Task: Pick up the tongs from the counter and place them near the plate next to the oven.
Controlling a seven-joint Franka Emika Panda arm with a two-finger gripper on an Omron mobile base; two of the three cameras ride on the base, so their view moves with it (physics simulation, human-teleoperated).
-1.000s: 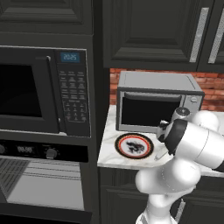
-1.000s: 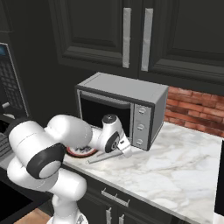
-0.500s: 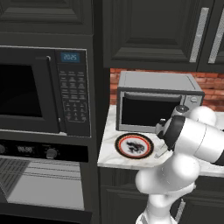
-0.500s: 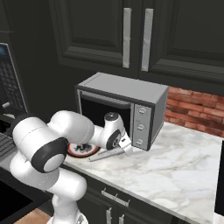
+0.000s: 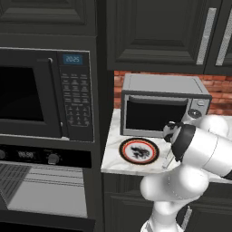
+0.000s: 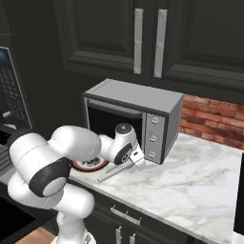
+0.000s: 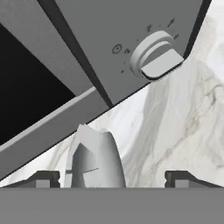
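Tongs [image 6: 116,171] lie flat on the counter [image 6: 200,186], at about four o'clock from the plate [image 6: 89,165]. Above their far end the gripper [image 7: 112,177] stands spread wide, seemingly grasping nothing. Beyond, at twelve o'clock, sits the silver toaster oven.

Two base views flank the arm, sharing the silver toaster oven — hand view close.
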